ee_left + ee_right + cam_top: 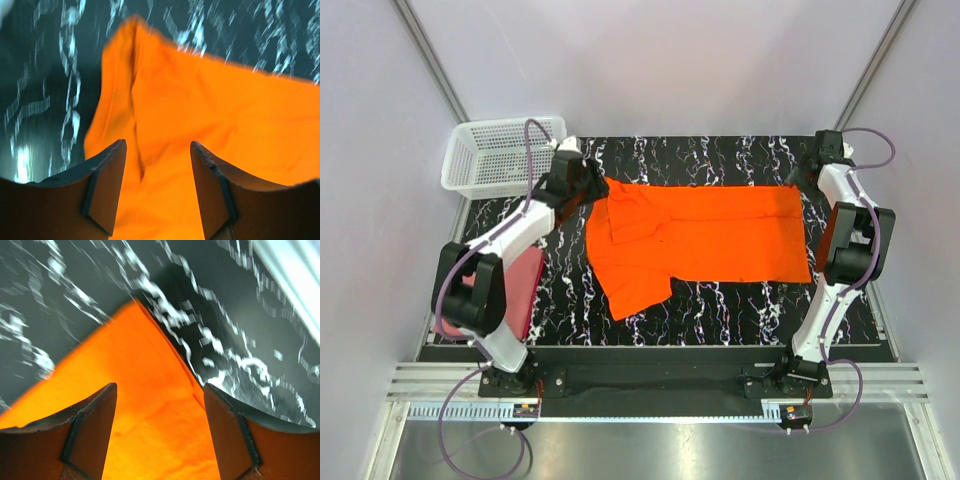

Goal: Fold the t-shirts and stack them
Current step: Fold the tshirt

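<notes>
Now my left gripper [157, 150] and right gripper [160, 390] hang parted, holding nothing, above the orange t-shirt [710, 235] spread across mid-frame in the top view. If a finger snags cloth as I lift away, the fold could drag askew.

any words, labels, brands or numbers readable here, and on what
No text can be read.
On the orange t-shirt and the pink-red t-shirt: none showing.
On the white basket: none seen.
On the small tags at the arm bases: too small to read.
</notes>
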